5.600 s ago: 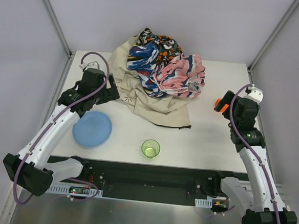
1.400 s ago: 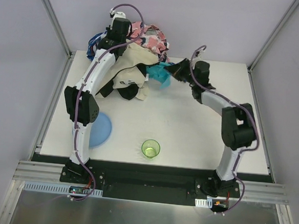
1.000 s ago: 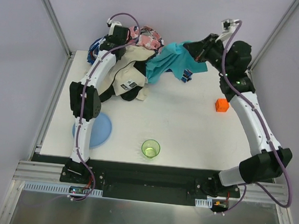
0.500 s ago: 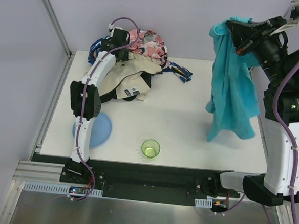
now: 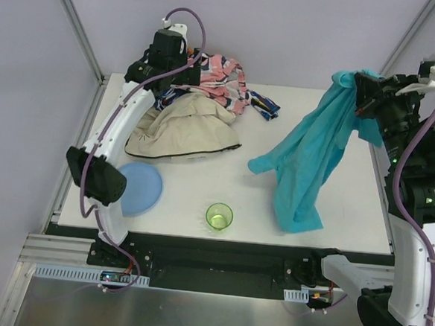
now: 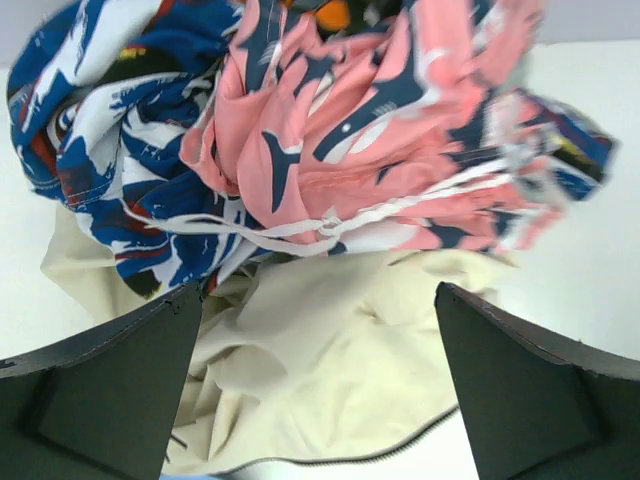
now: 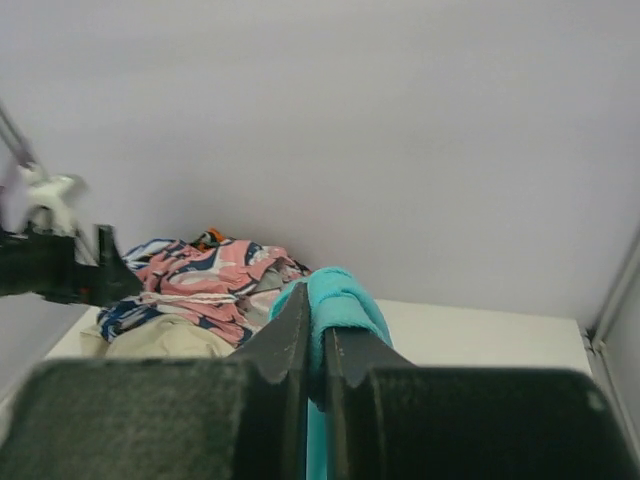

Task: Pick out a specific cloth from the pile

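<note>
The teal cloth (image 5: 307,162) hangs in the air over the right half of the table, pinched at its top by my right gripper (image 5: 355,89), which is shut on it. In the right wrist view a teal fold (image 7: 345,300) bulges between the closed fingers of the right gripper (image 7: 318,335). The pile (image 5: 195,109) lies at the back left: a beige sheet (image 5: 186,127) in front, pink-white (image 5: 224,72) and blue-white fabric behind. My left gripper (image 5: 174,55) hovers over the pile, open and holding nothing. Its wrist view shows the left gripper (image 6: 320,385) above the beige sheet (image 6: 330,370) and pink cloth (image 6: 380,130).
A blue plate (image 5: 137,189) sits at the front left, partly under the left arm. A green cup (image 5: 218,216) stands near the front edge, left of the hanging cloth's lower end. The cell's walls and frame posts close in the back corners.
My left gripper has opened and let go of the pile; the beige sheet has dropped and spread on the table. The teal cloth has come clear of the pile and now swings leftward.
</note>
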Robot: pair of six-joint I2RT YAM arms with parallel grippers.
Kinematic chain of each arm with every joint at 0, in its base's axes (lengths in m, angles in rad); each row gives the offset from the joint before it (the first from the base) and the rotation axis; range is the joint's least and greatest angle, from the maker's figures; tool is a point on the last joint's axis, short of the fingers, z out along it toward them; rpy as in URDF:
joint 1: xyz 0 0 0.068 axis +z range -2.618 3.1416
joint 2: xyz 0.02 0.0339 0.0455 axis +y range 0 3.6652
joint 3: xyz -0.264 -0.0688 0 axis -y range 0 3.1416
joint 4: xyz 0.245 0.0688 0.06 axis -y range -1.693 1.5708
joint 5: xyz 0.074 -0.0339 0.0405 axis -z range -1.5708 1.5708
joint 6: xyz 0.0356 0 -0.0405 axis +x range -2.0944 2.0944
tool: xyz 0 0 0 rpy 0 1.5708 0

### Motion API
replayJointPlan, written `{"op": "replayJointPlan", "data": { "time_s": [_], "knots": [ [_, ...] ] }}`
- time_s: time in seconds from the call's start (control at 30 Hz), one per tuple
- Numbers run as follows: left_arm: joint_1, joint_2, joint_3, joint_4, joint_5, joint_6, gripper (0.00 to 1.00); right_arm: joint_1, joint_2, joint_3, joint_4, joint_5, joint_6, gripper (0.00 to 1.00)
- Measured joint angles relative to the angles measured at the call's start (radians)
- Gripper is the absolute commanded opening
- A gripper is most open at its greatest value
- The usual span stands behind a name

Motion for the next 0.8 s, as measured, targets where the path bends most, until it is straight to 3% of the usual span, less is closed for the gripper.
{"op": "replayJointPlan", "data": {
  "time_s": [0.27, 0.6, 0.8],
  "knots": [
    [-0.078, -0.289, -0.109, 0.019, 0.009, -0.014, 0.99, -0.002, -0.124, -0.213, -0.006, 0.161, -0.044, 0.01],
    [-0.077, -0.33, -0.326, 0.012, 0.002, -0.112, 0.99, -0.004, -0.208, -0.314, -0.068, 0.268, -0.061, 0.01],
    [-0.077, -0.44, -0.474, 0.007, -0.022, -0.179, 0.99, -0.009, -0.218, -0.596, -0.027, 0.216, 0.046, 0.01]
  ]
}}
